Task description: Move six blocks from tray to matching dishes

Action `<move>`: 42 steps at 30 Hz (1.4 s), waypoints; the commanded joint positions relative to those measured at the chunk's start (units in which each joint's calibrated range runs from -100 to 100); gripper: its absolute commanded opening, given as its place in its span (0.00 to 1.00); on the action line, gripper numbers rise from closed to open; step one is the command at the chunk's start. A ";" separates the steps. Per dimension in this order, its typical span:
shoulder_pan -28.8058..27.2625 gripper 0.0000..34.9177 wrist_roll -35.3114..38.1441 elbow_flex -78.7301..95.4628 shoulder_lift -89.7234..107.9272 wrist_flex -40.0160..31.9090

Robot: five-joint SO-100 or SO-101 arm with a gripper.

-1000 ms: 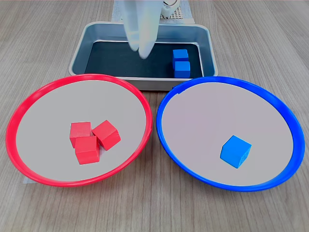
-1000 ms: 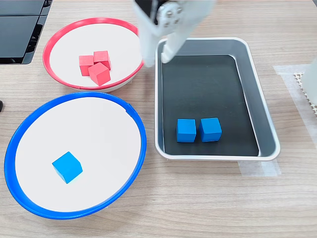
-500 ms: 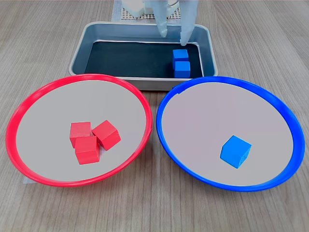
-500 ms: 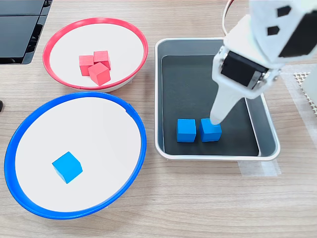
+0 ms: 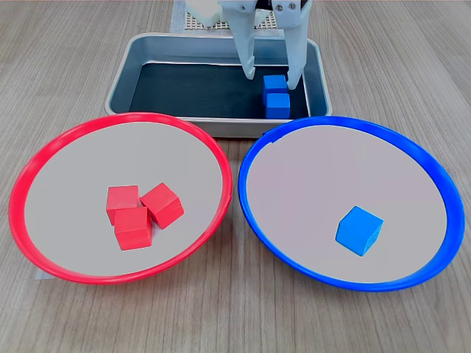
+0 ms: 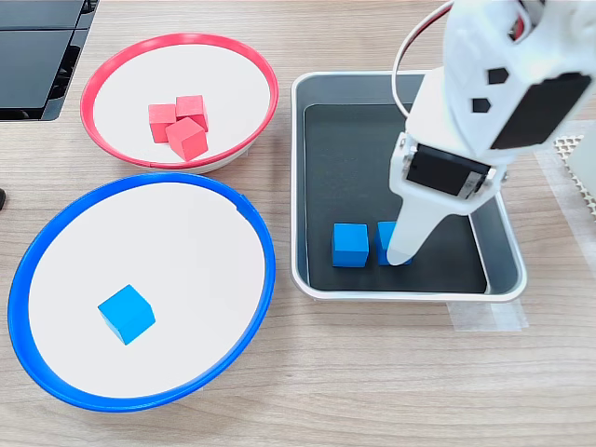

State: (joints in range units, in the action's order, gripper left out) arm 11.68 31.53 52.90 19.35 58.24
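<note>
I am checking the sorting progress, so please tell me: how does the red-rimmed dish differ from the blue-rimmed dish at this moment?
The red-rimmed dish holds three red blocks bunched together and touching, while the blue-rimmed dish holds only one blue block, lying alone. In the first exterior view the red-rimmed dish is on the left and the blue-rimmed dish on the right. Both are round and shallow with pale centres, and both sit on the wooden table beside the tray.

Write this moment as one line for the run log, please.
claw: open, astride far blue block in tray | red dish: three red blocks | blue dish: one blue block | tray: two blue
</note>
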 commanded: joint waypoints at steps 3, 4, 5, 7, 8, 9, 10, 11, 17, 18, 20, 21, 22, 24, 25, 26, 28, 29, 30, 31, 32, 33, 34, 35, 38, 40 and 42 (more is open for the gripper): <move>-2.60 0.47 3.81 -2.24 -2.00 -1.57; -2.69 0.45 4.10 -2.33 -2.17 -1.57; -2.60 0.43 4.25 -2.33 -2.25 -1.66; -2.41 0.40 4.54 -2.33 -2.34 -1.57; -2.32 0.36 4.54 -2.24 -2.34 -1.57; -2.22 0.33 4.54 -2.24 -2.34 -1.57; -2.22 0.31 4.54 -2.43 -2.34 -1.57; -2.22 0.31 4.54 -2.43 -2.34 -1.57; -3.35 0.26 5.76 -3.70 -2.68 -1.57; -3.54 0.17 5.91 -4.06 -2.76 -1.49; -3.73 0.02 6.35 -5.07 -2.76 -0.33; -4.10 0.01 6.94 -6.98 -2.68 2.88; -4.10 0.01 6.98 -8.53 -2.68 5.36; -3.73 0.01 6.89 -14.26 -2.68 12.95; -3.07 0.01 6.01 -17.72 -3.02 16.26; -2.13 0.01 4.54 -21.45 -3.53 18.82; 0.04 0.01 0.00 -30.10 -5.58 22.03; 1.35 0.01 -4.15 -36.38 -7.80 22.20; 1.92 0.01 -6.54 -39.93 -9.50 21.54; 2.67 0.01 -10.06 -44.48 -12.49 19.81; 2.95 0.01 -12.41 -46.76 -14.62 17.82; 3.14 0.01 -14.41 -48.85 -17.01 15.84; 3.42 0.01 -16.21 -51.22 -19.99 13.95; 3.52 0.01 -17.58 -53.04 -22.64 12.38; 3.42 0.02 -20.46 -57.68 -31.76 6.68; 3.05 0.12 -21.39 -60.87 -36.20 5.61; 2.86 0.35 -22.17 -63.05 -38.33 5.61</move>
State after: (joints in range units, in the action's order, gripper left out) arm 14.60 11.01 -4.36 -15.60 65.17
